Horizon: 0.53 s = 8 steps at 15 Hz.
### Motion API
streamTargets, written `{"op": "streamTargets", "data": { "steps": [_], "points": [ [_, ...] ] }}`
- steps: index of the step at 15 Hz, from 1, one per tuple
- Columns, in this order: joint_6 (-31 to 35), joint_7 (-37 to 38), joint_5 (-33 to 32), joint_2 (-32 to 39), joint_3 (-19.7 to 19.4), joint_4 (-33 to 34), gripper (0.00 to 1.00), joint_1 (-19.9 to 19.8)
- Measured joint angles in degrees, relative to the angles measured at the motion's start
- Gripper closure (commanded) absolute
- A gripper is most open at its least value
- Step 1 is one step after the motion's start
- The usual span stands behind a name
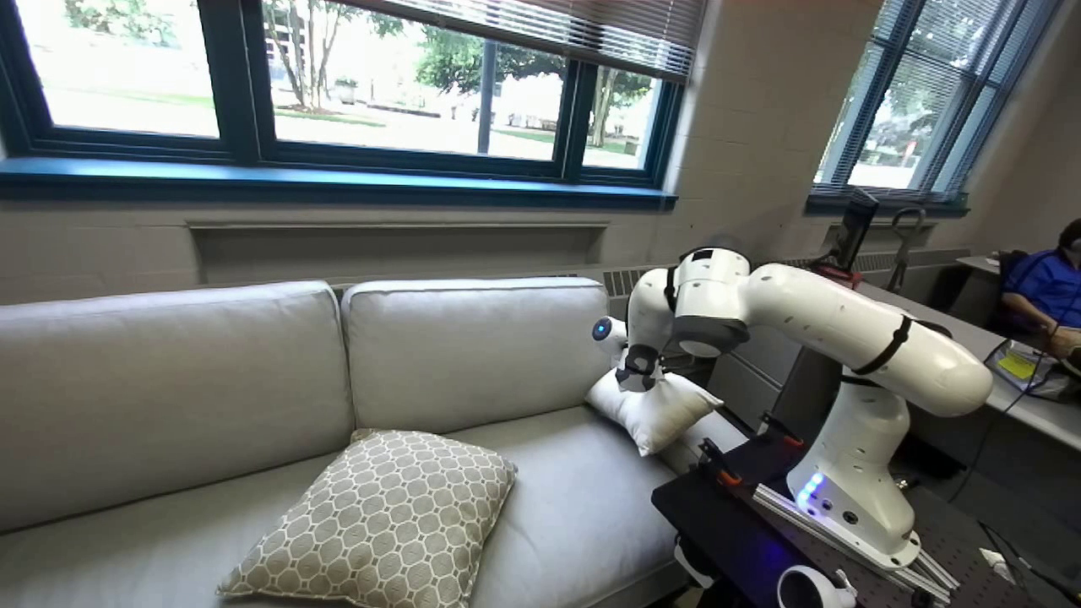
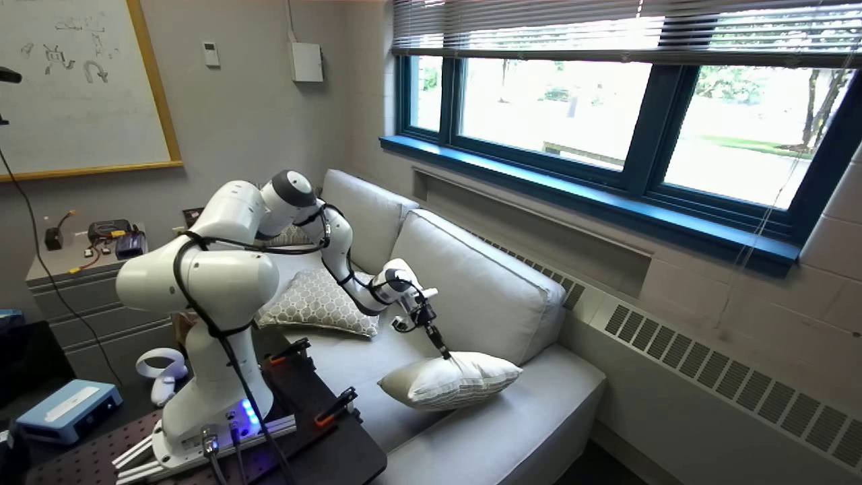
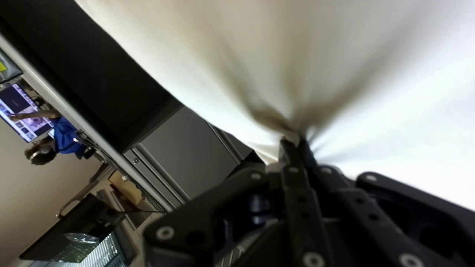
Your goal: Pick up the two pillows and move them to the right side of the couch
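The cream-white pillow (image 1: 650, 411) is at the couch's end near the robot, by the armrest. In an exterior view (image 2: 465, 382) it overlaps seat and armrest; I cannot tell if it rests on them. My gripper (image 3: 295, 142) is shut on a pinched fold of the pillow (image 3: 389, 74), and creases run out from the fingertips. In an exterior view the gripper (image 2: 444, 353) meets the pillow's top. The tan lattice cushion (image 1: 388, 515) lies on the seat of the beige couch (image 1: 473, 355), apart from the gripper. It also shows behind the arm (image 2: 320, 303).
The robot's black table (image 2: 350, 448) stands against the couch, with orange-tipped clamps (image 2: 337, 407) at its edge. The armrest (image 2: 498, 438) bounds the couch end. A radiator (image 2: 727, 384) runs along the wall. Another patterned cushion (image 2: 291, 236) shows partly behind the arm.
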Motion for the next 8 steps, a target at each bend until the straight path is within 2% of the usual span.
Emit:
{"op": "streamTargets", "data": {
  "steps": [5,8],
  "points": [
    [-5.6,2.8,-3.1,2.7,-0.2,5.9,1.00,-1.6],
    [-8.8,3.3,-3.9,3.5,1.4,9.2,1.00,-3.3]
  ]
}}
